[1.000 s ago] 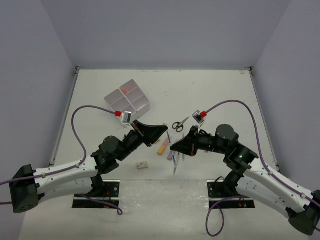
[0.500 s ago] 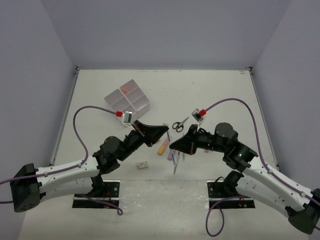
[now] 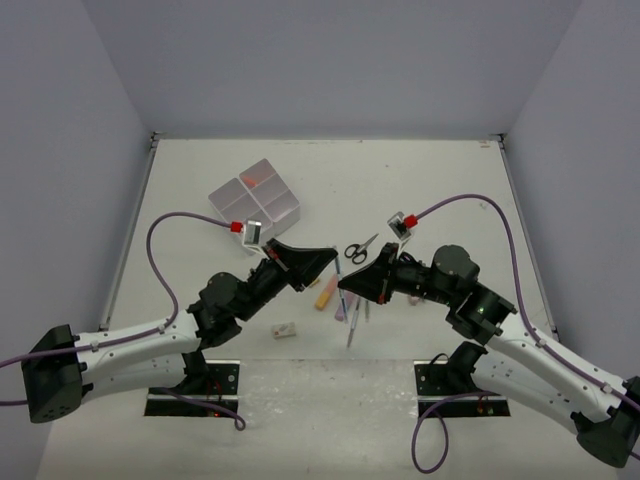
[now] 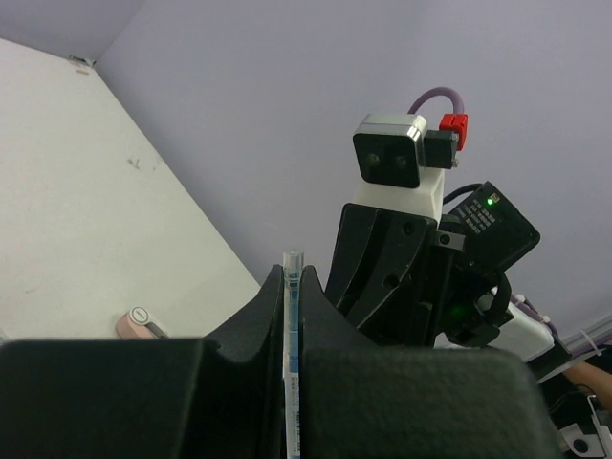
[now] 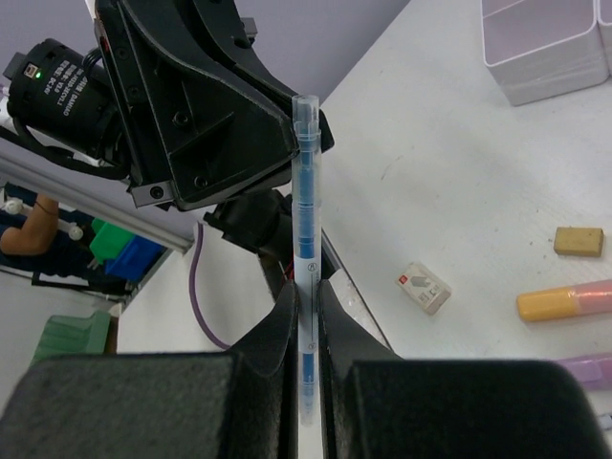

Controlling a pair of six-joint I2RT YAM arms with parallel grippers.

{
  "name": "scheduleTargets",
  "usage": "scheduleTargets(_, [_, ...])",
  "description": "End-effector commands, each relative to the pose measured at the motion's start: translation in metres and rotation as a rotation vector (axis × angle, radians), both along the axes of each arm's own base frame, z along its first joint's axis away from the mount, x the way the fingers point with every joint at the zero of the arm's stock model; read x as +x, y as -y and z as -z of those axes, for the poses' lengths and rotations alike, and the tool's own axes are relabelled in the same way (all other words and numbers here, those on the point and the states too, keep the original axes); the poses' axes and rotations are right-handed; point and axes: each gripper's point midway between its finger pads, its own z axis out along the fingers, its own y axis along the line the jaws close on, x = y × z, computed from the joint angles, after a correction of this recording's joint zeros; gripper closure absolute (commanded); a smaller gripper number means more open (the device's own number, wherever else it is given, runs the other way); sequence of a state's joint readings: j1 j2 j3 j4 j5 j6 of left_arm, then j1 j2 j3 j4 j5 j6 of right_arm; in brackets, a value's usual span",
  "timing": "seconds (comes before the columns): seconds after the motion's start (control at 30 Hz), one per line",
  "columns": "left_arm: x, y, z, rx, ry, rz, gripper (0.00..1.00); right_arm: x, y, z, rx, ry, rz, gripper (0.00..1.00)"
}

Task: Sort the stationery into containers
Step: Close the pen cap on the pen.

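My left gripper (image 3: 329, 262) and right gripper (image 3: 345, 283) meet tip to tip above the table's middle. In the left wrist view my left gripper (image 4: 292, 277) is shut on a thin blue-and-white pen (image 4: 292, 325). In the right wrist view my right gripper (image 5: 306, 292) is shut on a like pen (image 5: 306, 191) whose top reaches the left gripper's tips. I cannot tell if it is one pen. The containers (image 3: 255, 198) stand at the far left. Black-handled scissors (image 3: 361, 249), an orange highlighter (image 3: 326, 295), a pink-purple highlighter (image 3: 341, 308) and more pens (image 3: 352, 325) lie under the grippers.
A white eraser (image 3: 284, 330) lies near the left arm and shows in the right wrist view (image 5: 425, 288), with a beige eraser (image 5: 579, 240) and the orange highlighter (image 5: 564, 301). A small red item (image 3: 262, 180) lies in the far bin. Walls close the table's sides.
My right gripper has crept up and left to the left gripper's tips, and its wrist has risen a little. The left arm has hardly moved.
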State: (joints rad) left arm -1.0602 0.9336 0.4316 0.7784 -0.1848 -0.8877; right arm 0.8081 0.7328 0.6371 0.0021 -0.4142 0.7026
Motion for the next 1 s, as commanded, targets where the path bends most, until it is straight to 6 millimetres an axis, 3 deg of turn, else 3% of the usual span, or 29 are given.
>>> scheduleTargets(0.0, [-0.001,0.003,0.007,-0.007,-0.009,0.014,0.99,0.014,0.002,-0.056,0.175,0.13,0.084,1.0])
scheduleTargets(0.1, [-0.001,0.004,0.001,-0.017,0.008,0.017,0.93,0.011,0.0,-0.064,0.184,0.154,0.057,1.0])
scheduleTargets(0.17, [-0.002,0.008,-0.006,-0.007,0.024,0.025,0.82,0.008,-0.002,-0.064,0.165,0.167,0.031,1.0])
scheduleTargets(0.27, [-0.002,0.011,-0.006,0.029,0.039,0.033,0.57,0.005,-0.001,-0.062,0.144,0.198,0.01,1.0])
scheduleTargets(0.33, [-0.001,0.011,-0.011,0.033,0.045,0.029,0.52,0.004,0.0,-0.06,0.131,0.204,0.009,1.0])
scheduleTargets(0.4, [-0.001,0.011,-0.014,0.03,0.049,0.027,0.55,0.005,0.002,-0.059,0.124,0.204,0.019,1.0])
scheduleTargets(0.5, [-0.002,0.011,-0.017,0.024,0.054,0.032,0.83,0.004,0.003,-0.058,0.117,0.203,0.019,1.0])
scheduleTargets(0.63, [-0.008,0.015,-0.022,0.019,0.085,0.071,1.0,0.006,0.004,-0.057,0.113,0.205,0.031,1.0])
scheduleTargets(0.73, [-0.011,0.017,-0.025,0.017,0.1,0.088,1.0,0.005,0.002,-0.058,0.114,0.208,0.021,0.99])
scheduleTargets(0.83, [-0.019,0.019,-0.035,0.016,0.162,0.12,1.0,0.0,-0.007,-0.054,0.106,0.207,-0.05,0.75])
scheduleTargets(0.97, [-0.028,0.021,-0.049,0.023,0.24,0.157,1.0,-0.013,-0.017,-0.05,0.116,0.191,-0.163,0.7])
